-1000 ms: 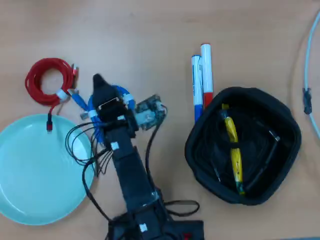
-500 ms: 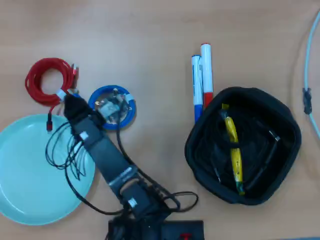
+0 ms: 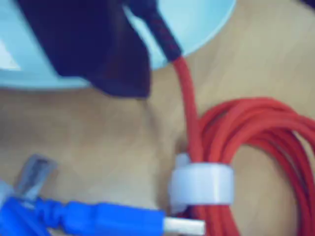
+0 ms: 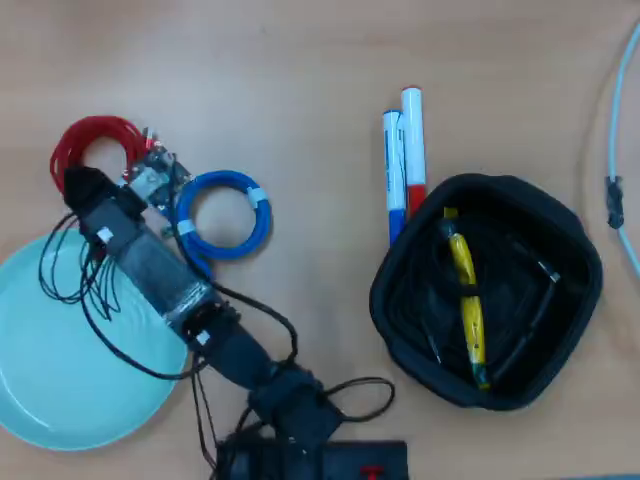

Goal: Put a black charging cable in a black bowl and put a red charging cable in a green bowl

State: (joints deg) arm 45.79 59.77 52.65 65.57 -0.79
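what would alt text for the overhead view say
A black robot arm reaches across a wooden table, its gripper over a red cable coil beside a pale green dish. A blue cable coil lies right of it; farther right are two markers and a black bowl holding black cable and something yellow.

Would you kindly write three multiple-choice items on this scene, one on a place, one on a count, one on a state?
1. The black charging cable lies:
A in the black bowl
B on the green bowl
C beside the markers

2. Markers on the table:
A one
B two
C four

3. The red charging cable is:
A stretched straight
B coiled on the table
C coiled inside the black bowl

Key:
1 A, dark cable shows inside the bowl.
2 B, a pair lies side by side.
3 B, its white-tied coil rests on wood beside the green bowl.
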